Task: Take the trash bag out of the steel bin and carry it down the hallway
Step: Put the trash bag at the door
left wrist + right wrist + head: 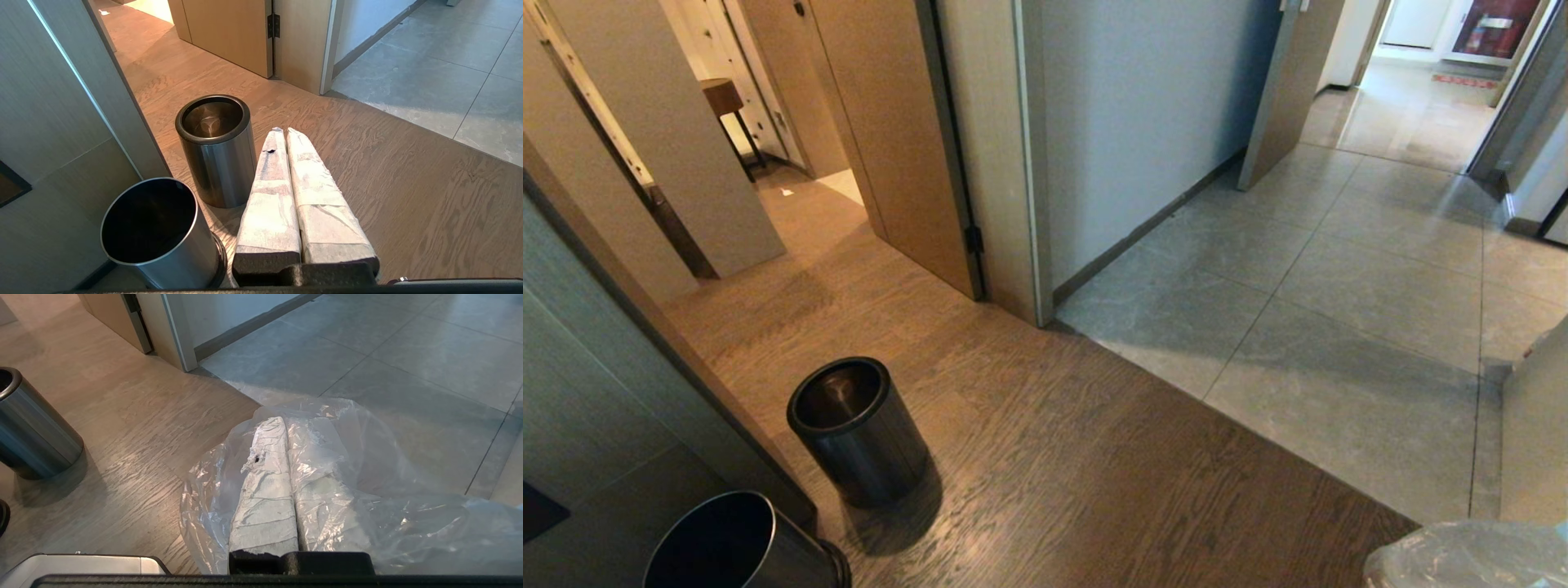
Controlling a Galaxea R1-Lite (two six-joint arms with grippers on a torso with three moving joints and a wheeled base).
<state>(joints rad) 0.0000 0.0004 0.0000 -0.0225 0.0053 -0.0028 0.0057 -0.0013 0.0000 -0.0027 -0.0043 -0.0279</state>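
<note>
The steel bin (858,429) stands upright on the wood floor by the left wall, and its inside (212,120) shows bare metal. The trash bag (1462,555) shows at the lower right corner of the head view. In the right wrist view its thin clear film (408,522) drapes over and around my right gripper (284,420), whose padded fingers are pressed together on the plastic. My left gripper (284,130) hangs shut and empty just right of the bin (216,163). The grey tiled hallway (1339,286) runs ahead to the right.
A second shiny steel cylinder (735,543) stands nearer me against the grey wall panel (588,392). An open wooden door (890,147) and a wall corner (1029,163) divide the wood-floored room from the tiles. A pale wall edge (1535,425) stands at the right.
</note>
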